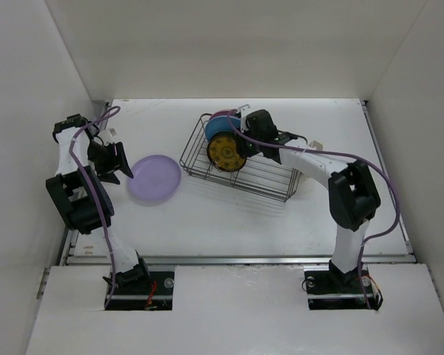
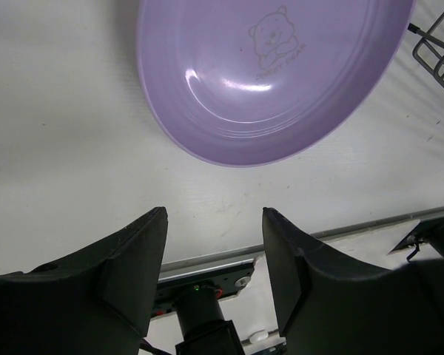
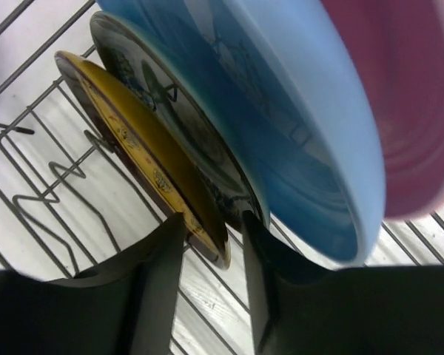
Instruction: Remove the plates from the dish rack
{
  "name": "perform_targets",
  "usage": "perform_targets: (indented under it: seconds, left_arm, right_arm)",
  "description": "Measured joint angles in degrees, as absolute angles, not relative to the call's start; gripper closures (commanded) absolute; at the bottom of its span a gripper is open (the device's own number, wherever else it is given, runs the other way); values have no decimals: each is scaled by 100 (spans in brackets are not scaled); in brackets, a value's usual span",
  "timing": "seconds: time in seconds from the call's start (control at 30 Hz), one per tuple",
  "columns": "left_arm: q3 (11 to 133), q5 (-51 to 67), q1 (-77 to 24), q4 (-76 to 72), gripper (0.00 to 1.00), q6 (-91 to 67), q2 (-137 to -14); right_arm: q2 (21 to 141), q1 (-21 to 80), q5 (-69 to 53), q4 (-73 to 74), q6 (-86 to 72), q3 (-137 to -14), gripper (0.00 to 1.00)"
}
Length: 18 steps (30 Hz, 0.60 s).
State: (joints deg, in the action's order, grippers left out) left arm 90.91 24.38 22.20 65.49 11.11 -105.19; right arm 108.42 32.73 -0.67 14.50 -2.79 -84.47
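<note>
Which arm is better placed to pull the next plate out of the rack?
Right: the right gripper straddles the yellow plate in the dish rack; the left gripper hangs open by the lavender plate.

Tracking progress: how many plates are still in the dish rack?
4, standing in a row: yellow plate frontmost, dark patterned plate behind it, then light blue plate, pink plate last. Others may hide behind.
</note>
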Motion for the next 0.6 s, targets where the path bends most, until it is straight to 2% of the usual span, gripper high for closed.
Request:
perform_targets:
  seconds: [0.13,0.17,0.23,0.43,0.6]
  left_arm:
    - [9091,2410,2220,6549,49,1107,-10519]
    - [9091,2399,2220,6549,49,1105,-10519]
    - [9091,2392,2220,6549,49,1105,-10519]
    - [9091,2392,2220,6547,49,1109,-10512]
    - [9091,2394,2220,6549,49,1125,-10512]
  right_arm:
    - [11107,3273,-86,1444,-233,-8608,81]
    - [11137,3273,-51,1461,-196,-8617,91]
    - [11163,3262,-51,1483,-104,-8621,99]
    - [10936,3341,148,1457,202,-8604,100]
    - [10088,3371,504,1540,340,-8530,100]
